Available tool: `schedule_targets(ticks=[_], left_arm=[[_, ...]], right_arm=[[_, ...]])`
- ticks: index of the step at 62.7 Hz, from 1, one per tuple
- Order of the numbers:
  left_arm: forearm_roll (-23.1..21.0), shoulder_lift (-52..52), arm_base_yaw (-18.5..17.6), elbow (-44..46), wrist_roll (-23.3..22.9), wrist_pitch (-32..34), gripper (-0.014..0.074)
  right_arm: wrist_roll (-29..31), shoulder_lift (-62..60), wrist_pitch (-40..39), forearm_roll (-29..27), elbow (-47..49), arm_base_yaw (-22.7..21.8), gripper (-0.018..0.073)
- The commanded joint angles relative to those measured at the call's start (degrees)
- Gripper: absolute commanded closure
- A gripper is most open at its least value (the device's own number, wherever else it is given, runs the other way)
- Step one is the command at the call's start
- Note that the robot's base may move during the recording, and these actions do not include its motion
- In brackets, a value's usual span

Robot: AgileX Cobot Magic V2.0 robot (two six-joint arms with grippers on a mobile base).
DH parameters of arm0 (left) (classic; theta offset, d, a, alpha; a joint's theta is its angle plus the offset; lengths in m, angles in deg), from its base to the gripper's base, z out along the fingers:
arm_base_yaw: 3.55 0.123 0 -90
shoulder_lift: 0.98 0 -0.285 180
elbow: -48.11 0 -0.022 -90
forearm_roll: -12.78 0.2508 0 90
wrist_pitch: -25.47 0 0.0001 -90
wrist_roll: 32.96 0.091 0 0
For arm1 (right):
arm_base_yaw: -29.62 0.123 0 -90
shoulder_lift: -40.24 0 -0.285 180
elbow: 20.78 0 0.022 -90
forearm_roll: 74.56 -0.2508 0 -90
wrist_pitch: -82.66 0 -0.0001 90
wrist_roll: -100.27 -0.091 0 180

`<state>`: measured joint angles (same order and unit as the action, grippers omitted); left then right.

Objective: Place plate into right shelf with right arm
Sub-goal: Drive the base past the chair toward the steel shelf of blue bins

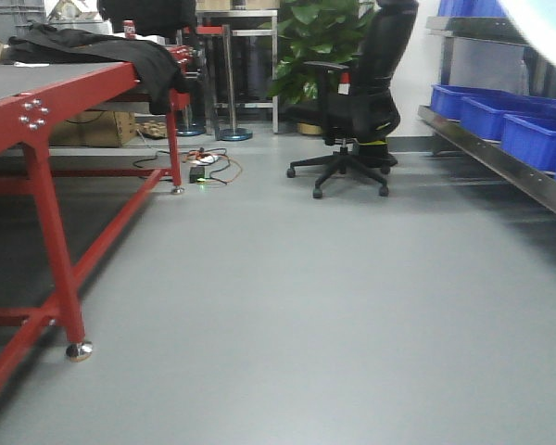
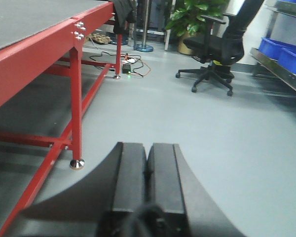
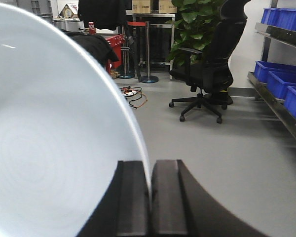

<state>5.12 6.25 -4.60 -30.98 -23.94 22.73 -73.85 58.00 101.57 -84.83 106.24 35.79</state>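
Note:
The white plate stands on edge and fills the left of the right wrist view. My right gripper is shut on its rim, one finger on each face. A blurred white edge of the plate shows at the top right of the front view. The right shelf is a steel rack with blue bins along the right side; it also shows in the right wrist view and in the left wrist view. My left gripper is shut and empty, high over the grey floor.
A red-framed table with a dark garment on it stands at the left. A black office chair stands at the back centre, with a green plant behind it. Cables and a power strip lie on the floor.

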Motion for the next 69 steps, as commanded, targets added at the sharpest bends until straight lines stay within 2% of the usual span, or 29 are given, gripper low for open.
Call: schedule_targets(ticks=[1,69], left_arm=[[-0.47,-0.59,-0.11,-0.59,-0.4,5.16,0.0724],[-0.47,-0.59,-0.11,-0.59,-0.4,5.16,0.0724]], right_arm=[[0.31,0.71,-5.55,-0.26,1.65,-0.23,0.0505],[0.31,0.71,-5.49,-0.26,1.65,-0.23,0.0505]])
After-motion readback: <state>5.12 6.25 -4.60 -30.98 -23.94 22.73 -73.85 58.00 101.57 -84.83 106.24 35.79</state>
